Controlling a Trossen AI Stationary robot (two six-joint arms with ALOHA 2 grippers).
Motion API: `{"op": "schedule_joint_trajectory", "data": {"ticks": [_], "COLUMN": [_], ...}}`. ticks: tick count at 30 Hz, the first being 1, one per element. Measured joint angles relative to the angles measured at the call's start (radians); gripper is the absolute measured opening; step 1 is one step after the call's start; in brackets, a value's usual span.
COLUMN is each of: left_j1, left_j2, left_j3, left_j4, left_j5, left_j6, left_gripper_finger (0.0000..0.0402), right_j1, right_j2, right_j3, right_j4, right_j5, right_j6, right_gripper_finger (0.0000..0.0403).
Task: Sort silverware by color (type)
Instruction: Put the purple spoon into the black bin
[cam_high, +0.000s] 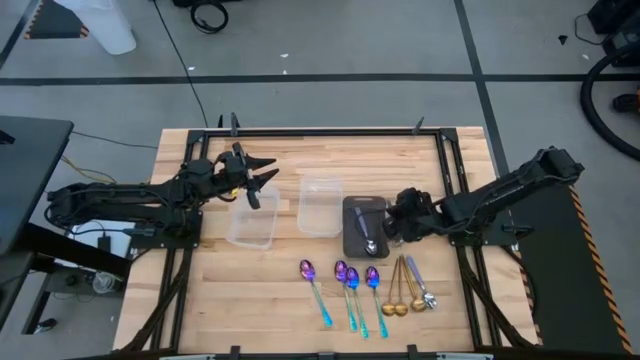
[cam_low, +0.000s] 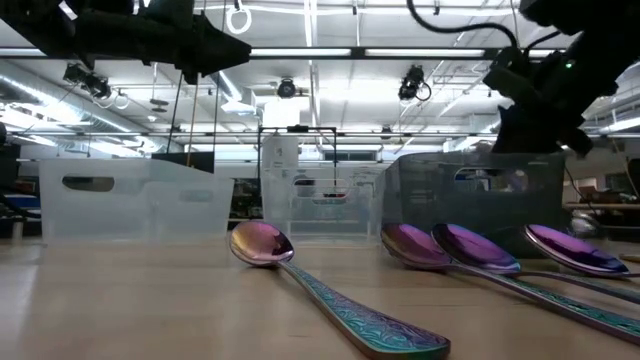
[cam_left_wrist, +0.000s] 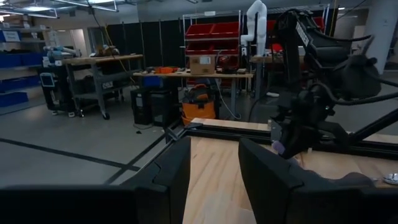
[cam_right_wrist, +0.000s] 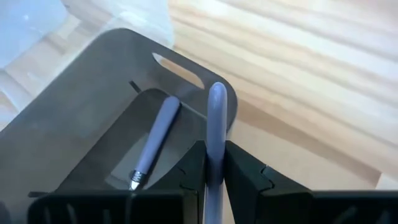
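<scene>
4 purple spoons (cam_high: 345, 285) – 2 clear tubs (cam_high: 320, 205) – 1 dark tray (cam_high: 360, 215).

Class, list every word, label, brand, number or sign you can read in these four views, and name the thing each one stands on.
No text can be read in any view.
Cardboard box on the workbench in the left wrist view: it carries a label, too small to read.
Spoons, clear tubs and dark tray: no markings show.
</scene>
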Motion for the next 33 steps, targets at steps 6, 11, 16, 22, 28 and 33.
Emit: {"op": "schedule_joint_trajectory", "data": {"ticks": [6, 11, 16, 22, 28, 33], "left_j1": [-0.004, -0.003, -0.003, -0.003, -0.003, -0.003], "left_j2": [0.0, 0.0, 0.0, 0.0, 0.0, 0.0], "left_j3": [0.0, 0.0, 0.0, 0.0, 0.0, 0.0], "left_j4": [-0.008, -0.008, -0.015, -0.062, -0.146, -0.203], "left_j5": [0.0, 0.0, 0.001, 0.035, 0.105, 0.138], "left_j6": [0.0, -0.001, -0.034, -0.108, -0.184, -0.238], "left_gripper_finger": [0.0144, 0.0144, 0.0144, 0.0144, 0.0144, 0.0144], "right_j1": [0.062, 0.074, 0.074, 0.054, 0.001, -0.068], "right_j2": [0.0, 0.0, 0.0, 0.0, 0.0, 0.006], "right_j3": [0.0, 0.022, 0.115, 0.236, 0.276, 0.277], "right_j4": [0.002, -0.006, -0.006, 0.007, 0.151, 0.232], "right_j5": [0.08, 0.094, 0.106, 0.092, -0.019, -0.167], "right_j6": [-0.027, -0.043, -0.156, -0.285, -0.434, -0.471], "right_gripper_finger": [0.0057, 0.0057, 0.0057, 0.0057, 0.0057, 0.0057]}}
